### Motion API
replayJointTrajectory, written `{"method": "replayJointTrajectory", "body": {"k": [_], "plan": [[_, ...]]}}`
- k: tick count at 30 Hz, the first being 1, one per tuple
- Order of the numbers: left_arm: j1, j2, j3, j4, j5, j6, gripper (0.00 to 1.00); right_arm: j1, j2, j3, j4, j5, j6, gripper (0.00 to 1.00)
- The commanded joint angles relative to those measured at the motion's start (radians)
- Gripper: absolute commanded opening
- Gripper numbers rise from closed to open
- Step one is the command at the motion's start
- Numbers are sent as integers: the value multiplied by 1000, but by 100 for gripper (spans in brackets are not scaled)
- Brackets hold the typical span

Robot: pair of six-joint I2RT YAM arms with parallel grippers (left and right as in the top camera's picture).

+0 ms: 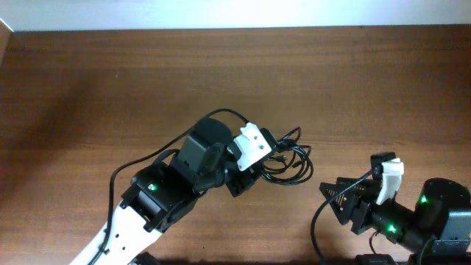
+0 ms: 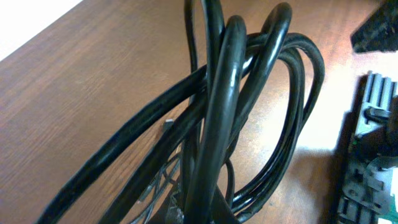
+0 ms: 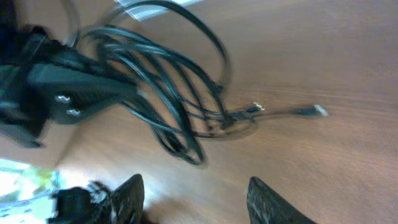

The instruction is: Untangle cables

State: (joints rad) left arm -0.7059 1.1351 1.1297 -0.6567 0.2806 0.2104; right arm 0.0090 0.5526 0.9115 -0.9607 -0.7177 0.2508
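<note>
The cables (image 1: 288, 158) hang as a knot of thin black loops over the table's middle. My left gripper (image 1: 259, 169) is at the bundle's left side, shut on several strands. In the left wrist view the cables (image 2: 236, 106) rise thick and close from the shut gripper (image 2: 205, 213). In the right wrist view the bundle (image 3: 168, 93) hangs from the left gripper's fingers (image 3: 81, 93), and a metallic-tipped plug end (image 3: 317, 111) hangs above the wood. My right gripper (image 1: 333, 200) stands apart at the lower right. It shows open in its wrist view (image 3: 196, 199), with nothing between its fingers.
The brown wooden table (image 1: 110, 81) stretches to the left and back. A thicker black wire (image 1: 318, 221) curves beside the right arm's base (image 1: 441, 213). The left arm's body (image 1: 162, 191) lies diagonally from the lower left.
</note>
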Motion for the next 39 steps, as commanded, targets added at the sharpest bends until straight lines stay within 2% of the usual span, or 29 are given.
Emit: {"method": "replayJointTrajectory", "body": {"k": [1, 5, 9, 12, 16, 18, 20, 22, 27, 30, 36, 38, 39], "plan": [[2, -14, 5, 16, 148, 23, 0, -3, -6, 9, 78, -156, -10, 52], [2, -13, 5, 31, 267, 23, 0, -3, -6, 9, 106, -170, -10, 52], [-29, -8, 5, 108, 282, 23, 0, -3, -6, 9, 132, -169, -7, 51], [-66, -3, 5, 159, 281, 23, 0, -3, -6, 9, 147, -169, -6, 40], [-92, 34, 5, 174, 275, -19, 0, -3, -6, 9, 153, -169, -6, 12], [-89, 35, 5, 174, 140, -123, 0, -3, -6, 9, 138, -169, -6, 4], [-76, 34, 5, 174, -33, -290, 0, -3, -6, 9, 127, -169, -6, 4], [-58, 34, 5, 179, -105, -433, 0, -3, -6, 9, 127, -169, -6, 4], [40, 34, 5, 181, -150, -726, 0, -3, -6, 9, 111, -168, -7, 4], [82, 34, 5, 181, -150, -851, 0, -3, -6, 9, 108, -163, -7, 4], [115, 34, 5, 181, -147, -880, 0, -3, -6, 9, 108, -154, -7, 4], [115, 34, 5, 163, -145, -834, 0, -3, -6, 9, 101, -119, -7, 4], [115, 34, 5, 149, -140, -780, 0, -3, -6, 9, 101, -116, -7, 16]]}}
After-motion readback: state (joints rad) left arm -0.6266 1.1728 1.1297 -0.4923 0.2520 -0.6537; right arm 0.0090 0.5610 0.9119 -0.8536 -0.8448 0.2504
